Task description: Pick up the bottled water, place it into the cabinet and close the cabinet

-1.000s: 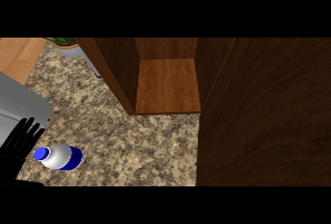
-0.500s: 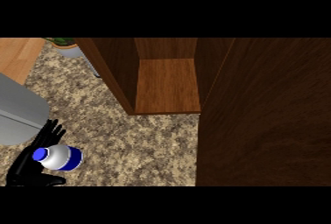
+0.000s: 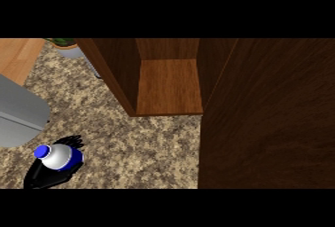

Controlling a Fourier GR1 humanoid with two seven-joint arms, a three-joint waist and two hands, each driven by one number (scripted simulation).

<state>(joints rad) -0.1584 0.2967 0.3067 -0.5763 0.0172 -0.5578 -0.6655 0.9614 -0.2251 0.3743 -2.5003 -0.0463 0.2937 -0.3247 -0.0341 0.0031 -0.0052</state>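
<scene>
One robot hand on the bottle, cabinet open

Bottled water (image 3: 60, 156) sits at about 8 o'clock in the head view, low on the left side of the speckled stone desk (image 3: 141, 146). Blue cap (image 3: 42, 151) points toward 10 o'clock, so the bottle looks tilted that way. Pale body, blue band round the lower part.

Left robot hand (image 3: 47, 176) comes up from the lower left edge, black, fingers curled round the bottle from below and behind. Some fingertips (image 3: 72, 141) show past the bottle's top edge at 12 o'clock of it. Hand wraps the bottle; palm mostly hidden under it. Cannot tell whether the bottle is lifted off the desk or resting on it.

Right robot hand does not show.

Cabinet (image 3: 124, 75) is at 12 o'clock, dark wood, well apart from the bottle. Its inside shelf floor (image 3: 169, 86) is lighter brown and bare. Cabinet door (image 3: 268, 115) stands open, filling the right side of the view from 1 to 5 o'clock, dark wood grain.

Grey rounded object (image 3: 20, 113) at 9 o'clock, cut by the left edge, just above the hand and bottle. Potted plant (image 3: 65, 46) at 11 o'clock, just beside the cabinet's left wall, only partly in view. Strip of light wood surface (image 3: 16, 55) in the top left corner, past the desk edge.
</scene>
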